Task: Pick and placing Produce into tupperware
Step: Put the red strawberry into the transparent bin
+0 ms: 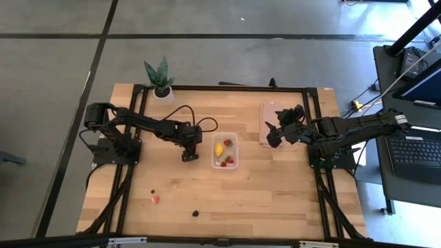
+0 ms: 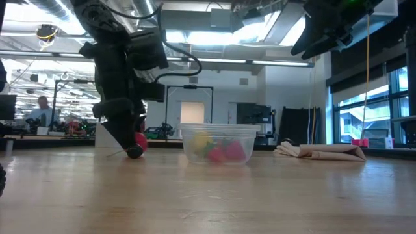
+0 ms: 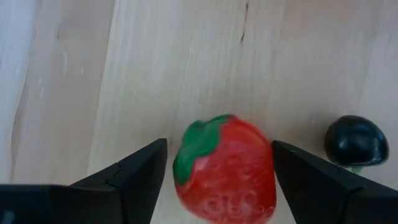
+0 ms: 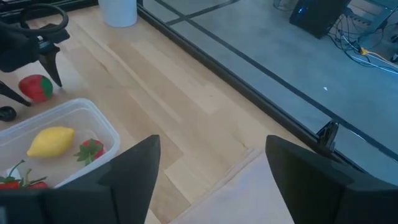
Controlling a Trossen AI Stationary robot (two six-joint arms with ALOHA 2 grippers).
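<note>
My left gripper (image 3: 217, 180) is open and low at the table, just left of the tupperware (image 1: 224, 151). A red strawberry (image 3: 225, 168) with a green cap sits between its fingers, and one finger is very near it; I cannot tell whether it touches. A dark berry (image 3: 356, 140) lies beside them on the wood. The clear tupperware (image 4: 62, 140) holds a yellow lemon (image 4: 51, 140) and strawberries (image 4: 90, 149). My right gripper (image 4: 211, 180) is open, raised over the table's right part near the flat pinkish folded cloth.
On the near left of the table lie a pinkish piece (image 1: 155, 199), a small dark berry (image 1: 151, 191) and another dark berry (image 1: 196, 213). A potted plant (image 1: 160, 79) stands at the far edge. A black frame borders the tabletop.
</note>
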